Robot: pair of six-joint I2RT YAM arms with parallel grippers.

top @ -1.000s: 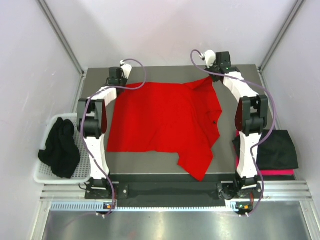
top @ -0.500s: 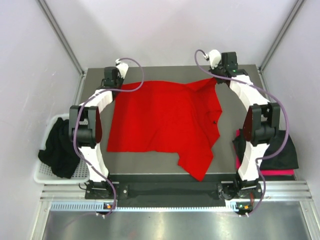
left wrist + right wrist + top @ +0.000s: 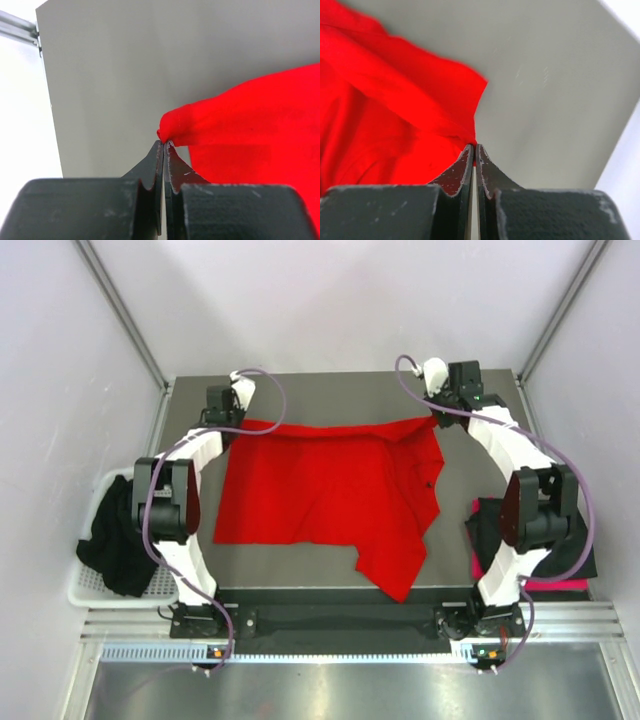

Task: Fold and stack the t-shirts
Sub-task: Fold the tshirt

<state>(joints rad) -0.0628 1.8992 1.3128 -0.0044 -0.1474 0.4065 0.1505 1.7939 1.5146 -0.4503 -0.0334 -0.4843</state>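
Top external view lays it out: a grey rectangular tabletop [image 3: 330, 390] carries a bright red soft cloth t-shirt [image 3: 320, 490], spread across most of its middle, with one lower flap reaching toward the near edge. Its far edge runs as a nearly straight line from corner to corner. That suggests it is held taut so the cloth lies flat and square for a fold.

Off the tabletop to the right, a folded black t-shirt [image 3: 565, 535] sits on a pinkish-red t-shirt [image 3: 545, 585]. This is probably the start of the stack, though the right arm [image 3: 527, 505] hides part of it. To the left, a white plastic mesh basket [image 3: 85, 590] holds a crumpled black t-shirt [image 3: 120, 540], apparently waiting its turn.

Left wrist view shows the left fingers [image 3: 150, 165] pressed together, pinching the red shirt's corner hem at their tips. Right wrist view shows the right fingers [image 3: 462, 167] likewise closed on the opposite corner. The cloth there meets only the very tips, so that hold looks slim.
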